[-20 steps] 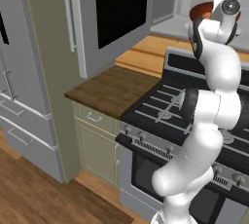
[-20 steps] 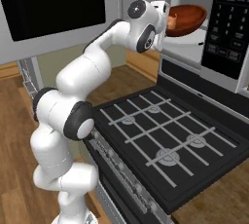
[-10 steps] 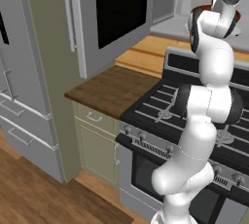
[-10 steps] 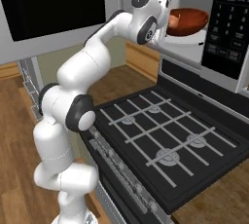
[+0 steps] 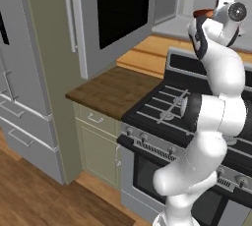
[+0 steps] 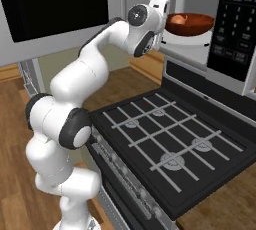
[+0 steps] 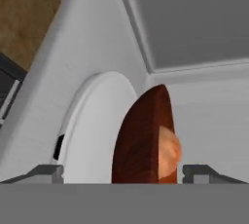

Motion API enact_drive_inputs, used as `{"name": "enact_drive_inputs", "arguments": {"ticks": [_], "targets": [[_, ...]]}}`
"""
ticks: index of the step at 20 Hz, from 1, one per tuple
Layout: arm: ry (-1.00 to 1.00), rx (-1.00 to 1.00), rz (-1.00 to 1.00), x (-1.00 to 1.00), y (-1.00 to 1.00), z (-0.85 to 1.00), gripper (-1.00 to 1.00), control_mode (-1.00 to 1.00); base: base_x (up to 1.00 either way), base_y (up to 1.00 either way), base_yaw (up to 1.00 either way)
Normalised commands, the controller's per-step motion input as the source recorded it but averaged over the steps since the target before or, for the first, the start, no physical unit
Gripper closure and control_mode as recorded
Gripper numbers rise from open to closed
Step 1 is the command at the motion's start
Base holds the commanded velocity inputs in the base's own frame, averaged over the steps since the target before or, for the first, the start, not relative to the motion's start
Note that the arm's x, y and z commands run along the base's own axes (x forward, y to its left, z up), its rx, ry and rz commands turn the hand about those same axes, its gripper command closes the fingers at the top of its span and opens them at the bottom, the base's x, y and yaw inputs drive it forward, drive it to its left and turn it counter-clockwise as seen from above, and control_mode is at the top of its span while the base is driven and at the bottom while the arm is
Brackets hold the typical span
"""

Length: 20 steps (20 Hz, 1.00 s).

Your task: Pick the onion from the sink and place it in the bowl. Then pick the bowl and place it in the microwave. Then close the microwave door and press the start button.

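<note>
The reddish-brown bowl [image 6: 192, 24] is at the mouth of the microwave [image 6: 235, 24], just over the white turntable [image 6: 192, 40]. The orange-tan onion [image 6: 178, 19] lies inside the bowl. My gripper [image 6: 164, 23] is at the bowl's near rim. In the hand view the bowl [image 7: 141, 140] is seen edge-on with the onion [image 7: 168, 152] in it. It stands between the gripper's [image 7: 124, 172] wide-apart fingertips [image 7: 48, 172], beside the turntable [image 7: 92, 130]. The gripper is open. The microwave door [image 5: 123, 9] is swung wide open to the left. The sink is out of view.
Below the microwave is the black gas stove [image 6: 165, 139] with its burner grates. To its left is a wooden counter [image 5: 113, 90] over pale cabinets. A grey fridge [image 5: 24, 97] stands at the far left.
The wrist lifted a little and came back down. The bowl has stayed at the microwave mouth, sinking slightly toward the turntable.
</note>
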Motion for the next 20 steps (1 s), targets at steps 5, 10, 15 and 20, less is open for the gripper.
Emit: {"name": "enact_drive_inputs", "arguments": {"ticks": [5, 10, 15, 20], "targets": [[-0.39, 0.0, 0.0, -0.35, 0.45, 0.01, -1.0, -1.0, 0.0, 0.0, 0.0], [-0.21, 0.0, 0.0, -0.7, 0.29, 0.53, -1.0, -1.0, 0.0, 0.0, 0.0], [-0.03, 0.0, 0.0, -0.74, 0.14, 0.41, -1.0, -1.0, 0.0, 0.0, 0.0], [0.06, 0.0, 0.0, -0.95, 0.16, 0.3, -1.0, -1.0, 0.0, 0.0, 0.0]]}}
